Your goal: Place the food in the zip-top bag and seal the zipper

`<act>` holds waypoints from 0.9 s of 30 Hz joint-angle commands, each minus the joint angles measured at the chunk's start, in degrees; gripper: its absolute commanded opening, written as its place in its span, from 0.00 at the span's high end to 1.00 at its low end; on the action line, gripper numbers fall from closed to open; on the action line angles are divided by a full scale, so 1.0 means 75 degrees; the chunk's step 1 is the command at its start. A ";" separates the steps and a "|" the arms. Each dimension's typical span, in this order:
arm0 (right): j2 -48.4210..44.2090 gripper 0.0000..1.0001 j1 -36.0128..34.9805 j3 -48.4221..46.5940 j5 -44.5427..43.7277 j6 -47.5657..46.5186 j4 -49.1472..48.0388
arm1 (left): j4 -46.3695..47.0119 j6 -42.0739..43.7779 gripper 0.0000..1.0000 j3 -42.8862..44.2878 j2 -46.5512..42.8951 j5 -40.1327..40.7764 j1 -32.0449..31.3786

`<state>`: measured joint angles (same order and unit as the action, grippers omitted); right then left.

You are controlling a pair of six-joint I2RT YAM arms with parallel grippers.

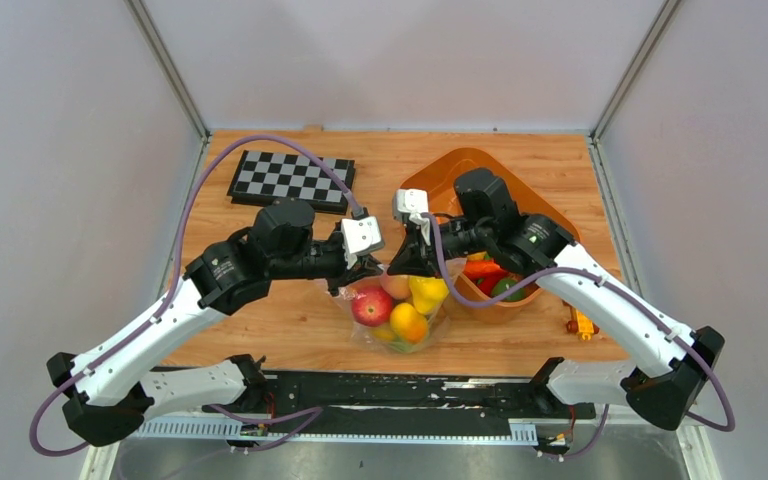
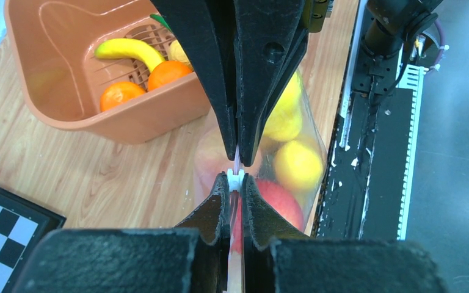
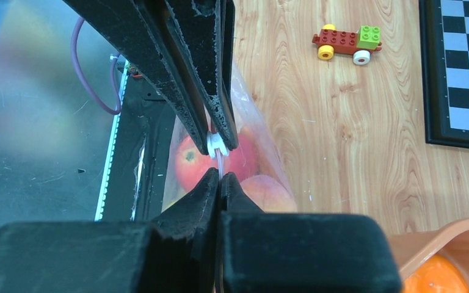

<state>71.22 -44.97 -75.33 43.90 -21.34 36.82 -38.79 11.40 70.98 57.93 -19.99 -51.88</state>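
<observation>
Left tool (image 2: 236,184) and right tool (image 3: 220,174) pinch the zipper (image 2: 237,160); zip-top bag (image 3: 248,91) holds food (image 1: 372,306), orange tub (image 2: 67,91) holds fruit (image 2: 122,50).

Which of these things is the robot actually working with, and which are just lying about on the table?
In the job:
- zip-top bag
- food inside it: red apple, peach, yellow fruit
- zipper, pinched by left gripper and right gripper

Just lying about:
- orange tub
- checkerboard
- wheeled block toy
</observation>
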 commanded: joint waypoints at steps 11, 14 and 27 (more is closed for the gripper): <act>-0.1603 1.00 -0.0021 0.1518 -0.1051 0.0984 -0.1709 | -0.0127 0.0060 0.98 -0.0452 -0.1060 0.0900 0.0015; -0.1624 1.00 -0.0030 0.1567 -0.1127 0.1039 -0.1664 | -0.0278 0.0117 0.98 -0.0493 -0.1139 0.0970 0.0015; -0.1620 1.00 -0.0020 0.1747 -0.1901 0.1329 -0.2008 | -0.0693 0.0250 0.98 -0.0517 -0.1351 0.1762 0.0023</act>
<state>60.53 -45.58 -63.33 34.37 -13.10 24.32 -40.71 12.45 66.81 49.50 -11.42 -52.12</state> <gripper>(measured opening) 0.021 0.075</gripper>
